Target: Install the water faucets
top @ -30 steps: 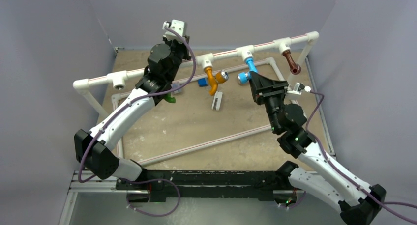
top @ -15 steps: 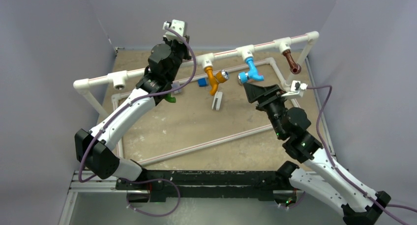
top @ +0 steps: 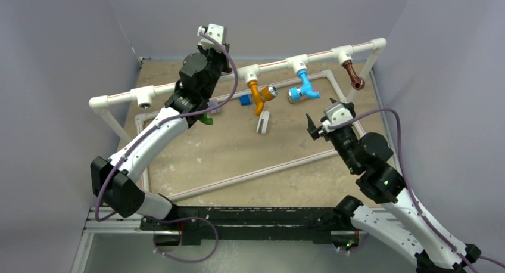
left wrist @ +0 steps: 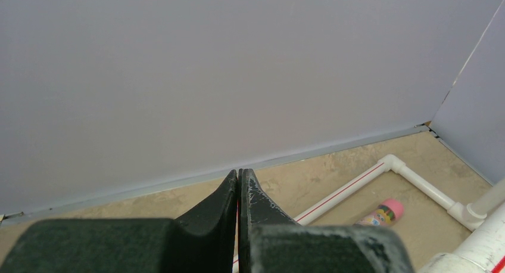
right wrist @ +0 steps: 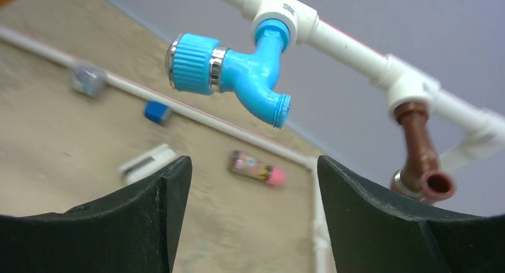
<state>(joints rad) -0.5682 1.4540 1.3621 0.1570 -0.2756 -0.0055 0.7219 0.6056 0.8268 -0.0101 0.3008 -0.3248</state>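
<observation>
A white pipe rail carries four faucets: green, orange, blue and brown. The green faucet hangs on the rail, partly hidden under my left arm. My right gripper is open and empty, a short way in front of the blue faucet and apart from it. In the right wrist view the blue faucet and brown faucet hang above the open gripper. My left gripper is shut and empty, held high and pointing at the back wall.
A small blue cube and a white block lie on the table under the orange faucet. A brown cylinder with a pink cap lies near the back right corner of the floor pipe frame. An empty tee sits at the rail's left.
My right gripper has drawn back from the blue faucet toward the near right and turned; the faucet stays on the rail. The left arm has not moved.
</observation>
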